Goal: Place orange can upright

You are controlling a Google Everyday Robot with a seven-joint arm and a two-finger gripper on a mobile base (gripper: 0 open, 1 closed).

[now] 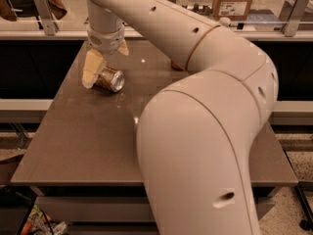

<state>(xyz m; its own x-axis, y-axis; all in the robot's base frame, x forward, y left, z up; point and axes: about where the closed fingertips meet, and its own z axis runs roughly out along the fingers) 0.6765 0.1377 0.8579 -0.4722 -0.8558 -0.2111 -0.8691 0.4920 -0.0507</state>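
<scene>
The orange can lies on its side on the brown table, at the back left, with its silver end facing front right. My gripper hangs straight above it and is open. One pale finger reaches down to the tabletop against the can's left end. The other finger sits behind the can, higher up. The can rests on the table and is not lifted. My large cream arm fills the middle and right of the camera view.
A sliver of red shows at the arm's edge; what it belongs to is hidden behind the arm. A counter with a cardboard box and metal posts runs behind the table. The floor lies beyond the table's front edge.
</scene>
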